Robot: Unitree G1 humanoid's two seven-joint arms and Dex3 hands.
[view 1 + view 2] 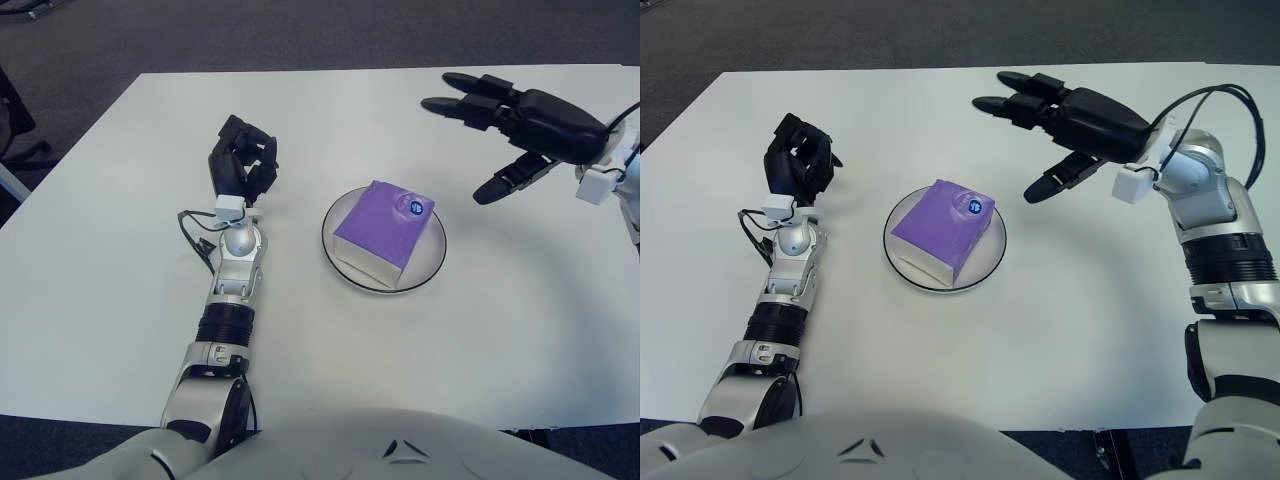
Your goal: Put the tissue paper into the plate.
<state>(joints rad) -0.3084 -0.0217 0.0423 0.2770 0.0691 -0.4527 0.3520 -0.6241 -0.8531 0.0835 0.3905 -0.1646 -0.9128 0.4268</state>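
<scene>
Purple tissue pack (383, 232) in plate (433, 266); label unreadable. Right hand (1070, 125) spread, empty.

White table (120, 300) carries a plate (432, 268), apparently round.

Both eyes sit on the robot's head, looking forward and down at the white table (120, 250) from close range. The right eye sits slightly rightward; both views share the plate (992, 250) and both arms.
</scene>
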